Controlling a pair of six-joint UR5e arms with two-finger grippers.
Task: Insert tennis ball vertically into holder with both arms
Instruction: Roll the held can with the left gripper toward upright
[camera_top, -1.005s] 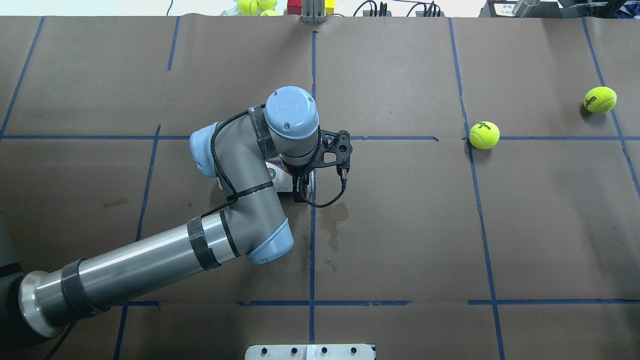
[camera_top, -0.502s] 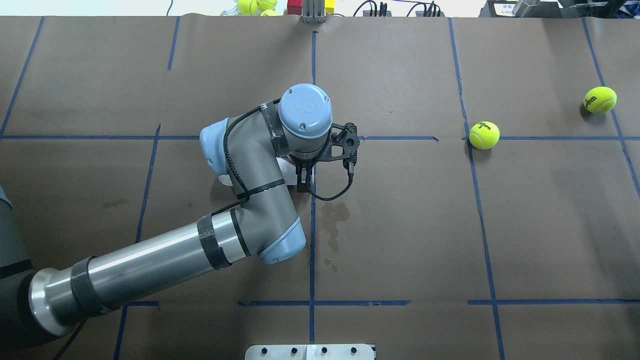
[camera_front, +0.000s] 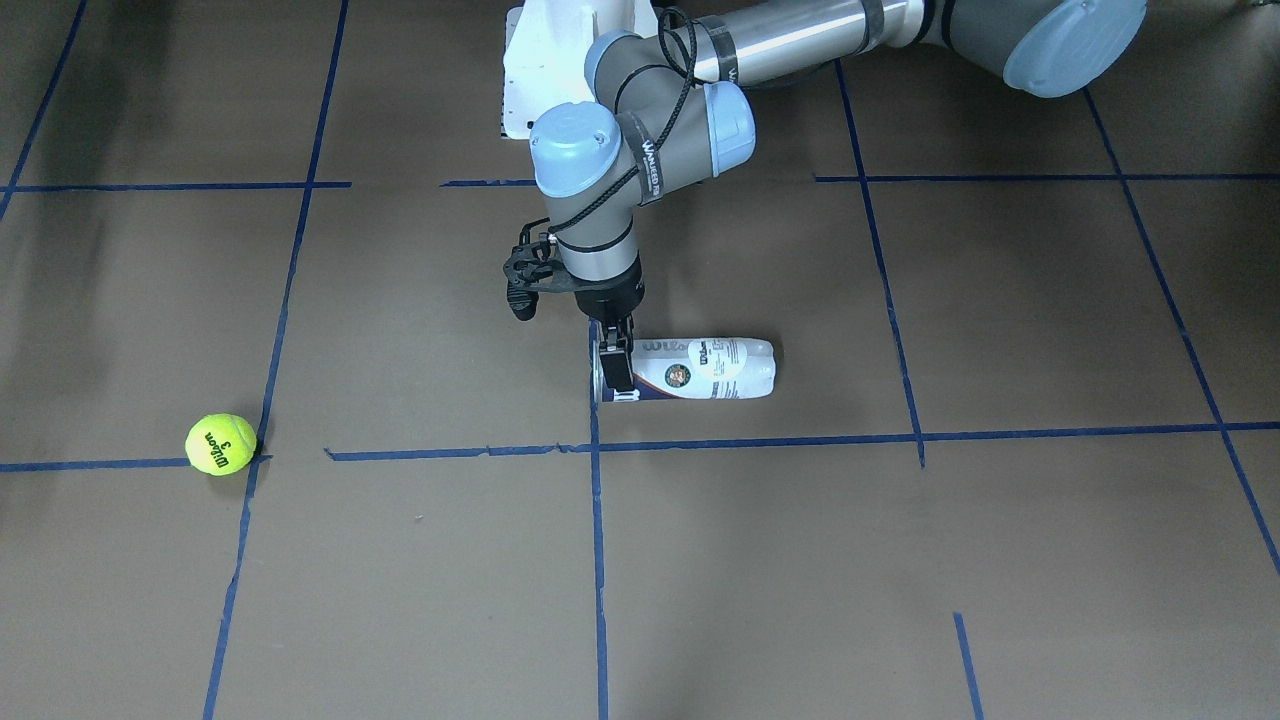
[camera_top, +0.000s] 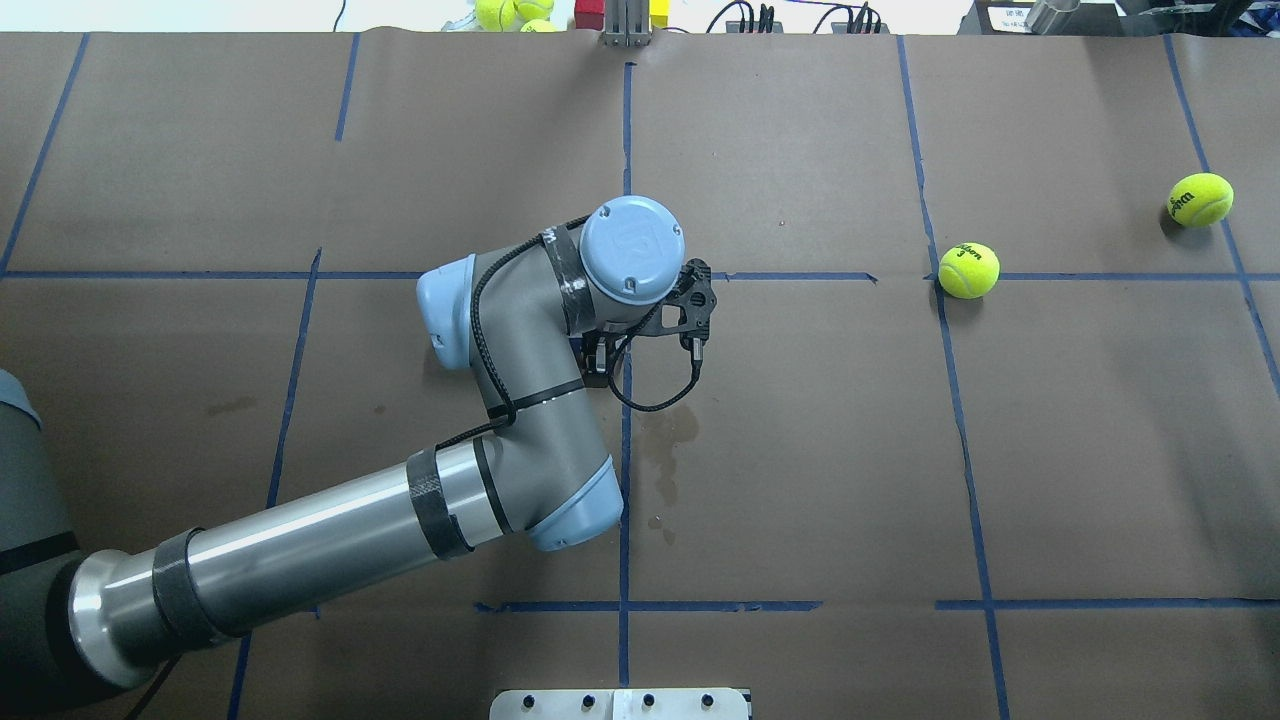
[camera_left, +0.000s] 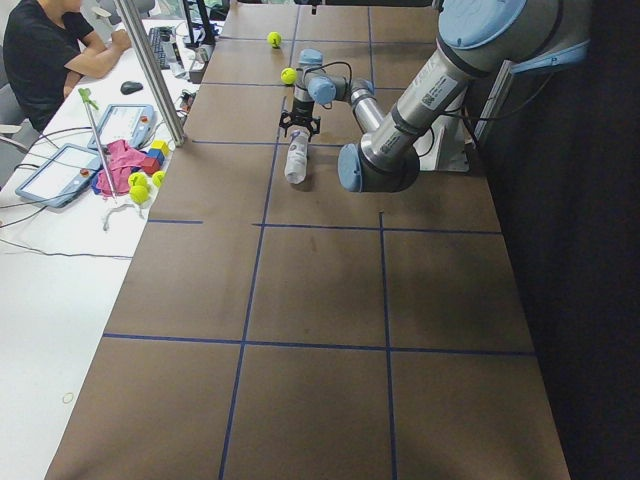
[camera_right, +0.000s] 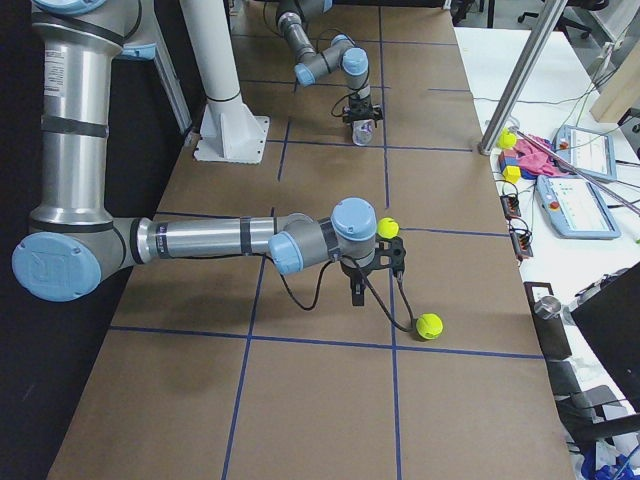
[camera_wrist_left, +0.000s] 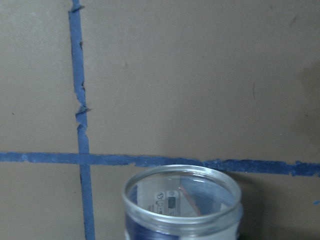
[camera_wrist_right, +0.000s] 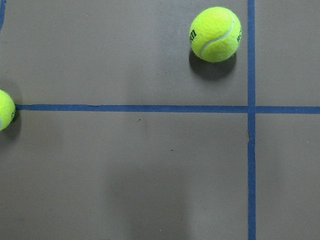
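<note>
The holder, a clear can with a navy and white label, lies on its side near the table's middle. My left gripper points down at its mouth end, fingers open by the rim. The left wrist view shows the metal-rimmed mouth, empty. In the overhead view my left arm hides the can; only the gripper shows. One tennis ball printed "Wilson 3" and a second ball lie far right. My right gripper hangs between them; I cannot tell its state.
The white pedestal stands at the robot's side. Spare balls and blocks lie beyond the far edge. A dark stain marks the brown paper. A person sits by the side desk.
My left wrist has swung right over the can, which it now hides in the overhead view. The fingers stayed at the can's mouth end. The balls have not moved.
</note>
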